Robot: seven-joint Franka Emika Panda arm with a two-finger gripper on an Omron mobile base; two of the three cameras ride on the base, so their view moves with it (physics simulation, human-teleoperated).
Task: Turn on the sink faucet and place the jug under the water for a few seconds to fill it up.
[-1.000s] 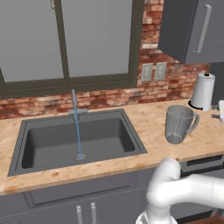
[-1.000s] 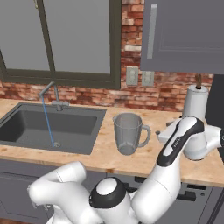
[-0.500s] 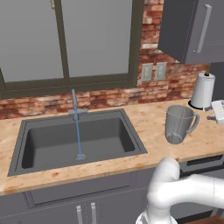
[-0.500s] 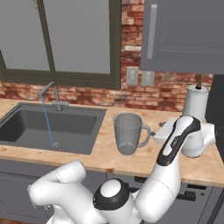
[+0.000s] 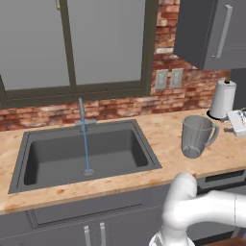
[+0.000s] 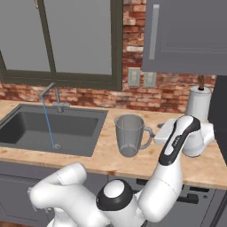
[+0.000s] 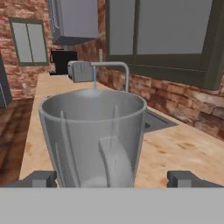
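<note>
The translucent grey jug [image 5: 195,136] stands upright on the wooden counter, right of the sink [image 5: 43,162]. Its loop handle [image 7: 115,161] points at my gripper [image 7: 113,179]. The gripper is open, its fingertips [image 7: 38,178] wide apart on either side of the handle and a little short of it. From the right base view the gripper [image 6: 162,131] sits just right of the jug [image 6: 128,135]. The sink faucet [image 5: 81,113] is running, with a thin blue stream of water [image 5: 85,150] falling to the drain. Past the jug [image 7: 94,131] the hand view also shows the faucet [image 7: 112,65].
A white paper-towel roll [image 5: 222,98] stands at the back right of the counter, behind my hand. A brick wall with outlets [image 5: 168,79] and a window runs behind the counter. Grey cabinets [image 6: 186,35] hang above the right side.
My hand has edged a little to the left, closer to the jug's handle. The jug has not moved and the water keeps running.
</note>
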